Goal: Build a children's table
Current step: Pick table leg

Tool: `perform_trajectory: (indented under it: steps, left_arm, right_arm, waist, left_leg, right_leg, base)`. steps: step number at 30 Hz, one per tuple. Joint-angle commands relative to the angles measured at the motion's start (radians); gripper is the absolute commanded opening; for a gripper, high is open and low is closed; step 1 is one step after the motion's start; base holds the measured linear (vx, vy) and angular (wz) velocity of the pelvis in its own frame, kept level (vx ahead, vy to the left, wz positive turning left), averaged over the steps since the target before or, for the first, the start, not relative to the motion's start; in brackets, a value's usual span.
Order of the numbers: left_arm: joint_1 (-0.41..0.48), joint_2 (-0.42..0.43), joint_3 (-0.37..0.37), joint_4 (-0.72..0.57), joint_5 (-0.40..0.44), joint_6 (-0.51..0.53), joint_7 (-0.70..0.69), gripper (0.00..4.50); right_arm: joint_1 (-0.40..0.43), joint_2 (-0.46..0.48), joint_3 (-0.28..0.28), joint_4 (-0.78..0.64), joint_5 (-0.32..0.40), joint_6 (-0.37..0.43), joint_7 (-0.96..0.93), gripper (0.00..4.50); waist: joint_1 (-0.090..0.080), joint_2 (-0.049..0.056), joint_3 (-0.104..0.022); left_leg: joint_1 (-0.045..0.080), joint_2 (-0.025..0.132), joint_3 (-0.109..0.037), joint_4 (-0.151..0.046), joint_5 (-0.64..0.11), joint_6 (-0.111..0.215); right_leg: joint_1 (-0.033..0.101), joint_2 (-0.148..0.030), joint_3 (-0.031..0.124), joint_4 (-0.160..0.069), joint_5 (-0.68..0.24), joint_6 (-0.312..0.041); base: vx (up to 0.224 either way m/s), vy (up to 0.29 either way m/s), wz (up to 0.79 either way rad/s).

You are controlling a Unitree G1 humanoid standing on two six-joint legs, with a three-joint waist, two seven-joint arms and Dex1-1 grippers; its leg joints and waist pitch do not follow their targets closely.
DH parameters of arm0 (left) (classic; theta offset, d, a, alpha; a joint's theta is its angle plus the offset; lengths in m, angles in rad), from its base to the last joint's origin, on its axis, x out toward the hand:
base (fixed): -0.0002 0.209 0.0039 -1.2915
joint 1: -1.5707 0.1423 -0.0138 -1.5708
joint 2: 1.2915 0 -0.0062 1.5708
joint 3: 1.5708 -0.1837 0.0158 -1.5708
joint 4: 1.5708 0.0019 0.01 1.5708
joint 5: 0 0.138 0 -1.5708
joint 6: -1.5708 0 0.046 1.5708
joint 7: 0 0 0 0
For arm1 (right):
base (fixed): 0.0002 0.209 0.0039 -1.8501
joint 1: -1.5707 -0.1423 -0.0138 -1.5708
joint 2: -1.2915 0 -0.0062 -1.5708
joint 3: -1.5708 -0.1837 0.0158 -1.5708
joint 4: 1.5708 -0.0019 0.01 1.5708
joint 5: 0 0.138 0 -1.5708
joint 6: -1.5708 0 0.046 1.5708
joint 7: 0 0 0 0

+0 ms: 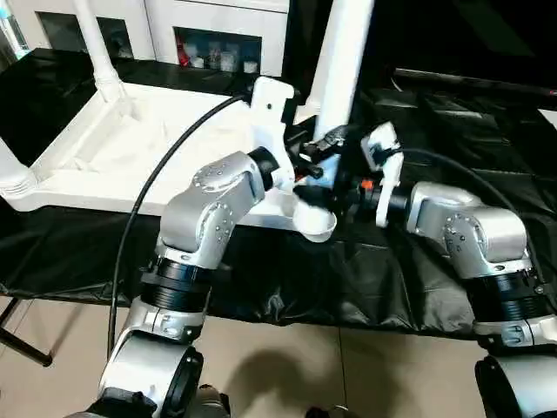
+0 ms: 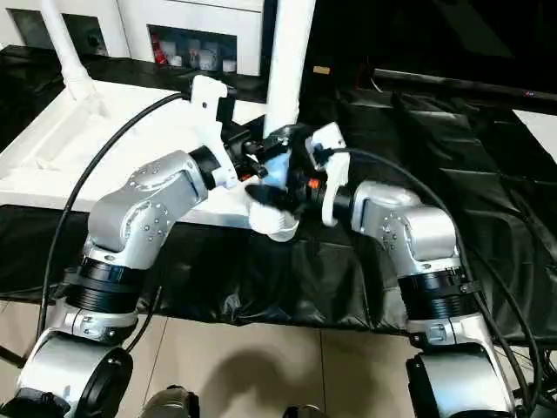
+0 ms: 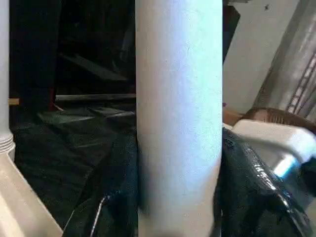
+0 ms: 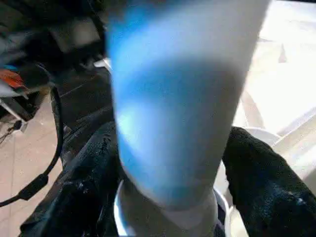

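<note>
Upturned white table top (image 1: 130, 148), upright legs (image 1: 341, 61)

a black plastic sheet (image 1: 365, 279) covers the work surface, wrinkled and glossy, hanging over its front edge. below it lies a beige tiled floor (image 1: 287, 366). at the back stands a white cabinet (image 1: 218, 35) with glass doors, small jars and bottles behind them. the far right is dark.
</note>
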Motion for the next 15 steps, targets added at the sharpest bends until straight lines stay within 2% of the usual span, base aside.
perform_trajectory:
  steps: [1,4,5,10,12,15]
  left_arm:
    - [0.001,-0.001,-0.016,-0.029,-0.008,-0.003,-0.024,1.90]
    - [0.007,0.003,-0.024,-0.040,-0.014,0.005,-0.039,1.90]
    - [0.008,0.003,-0.025,-0.041,-0.013,0.006,-0.041,1.90]
    - [0.013,0.005,-0.031,-0.048,-0.018,0.015,-0.052,1.90]
    - [0.013,0.005,-0.032,-0.049,-0.019,0.017,-0.055,1.90]
    - [0.013,0.003,-0.025,-0.048,-0.023,0.021,-0.053,1.90]
  right_arm:
    - [-0.023,-0.008,-0.003,0.009,0.004,0.017,0.004,3.25]
    - [-0.029,-0.010,0.001,0.016,0.002,0.014,0.013,3.25]
    - [-0.029,-0.011,0.001,0.016,0.001,0.015,0.016,3.25]
    - [-0.032,-0.016,0.011,0.017,0.000,0.007,0.031,3.25]
    - [-0.032,-0.017,0.014,0.017,-0.001,0.005,0.035,2.90]
    - [-0.033,-0.014,0.019,0.023,-0.007,0.001,0.038,2.76]
  waist:
    - [0.000,-0.009,-0.102]
    - [0.000,-0.010,-0.103]
    - [0.000,-0.013,-0.103]
    - [0.000,-0.011,-0.102]
    - [0.000,-0.012,-0.102]
    - [0.000,-0.012,-0.103]
  left_leg:
    - [0.024,0.027,-0.016,-0.069,-0.181,-0.029]
    - [0.024,0.028,-0.017,-0.069,-0.180,-0.029]
    - [0.024,0.028,-0.016,-0.069,-0.178,-0.029]
    - [0.023,0.028,-0.016,-0.069,-0.176,-0.027]
    - [0.024,0.028,-0.016,-0.069,-0.178,-0.028]
    - [0.024,0.028,-0.016,-0.069,-0.179,-0.030]
  right_leg:
    - [0.063,-0.055,0.039,-0.077,-0.263,-0.142]
    - [0.063,-0.056,0.039,-0.076,-0.264,-0.140]
    - [0.063,-0.055,0.039,-0.076,-0.262,-0.139]
    - [0.063,-0.055,0.039,-0.076,-0.265,-0.137]
    - [0.062,-0.055,0.039,-0.076,-0.269,-0.135]
    - [0.062,-0.054,0.039,-0.075,-0.262,-0.137]
  base:
    - [0.000,0.000,0.00]
    - [0.000,0.000,0.00]
    - [0.000,0.000,0.00]
    - [0.000,0.000,0.00]
    - [0.000,0.000,0.00]
    - [0.000,0.000,0.00]
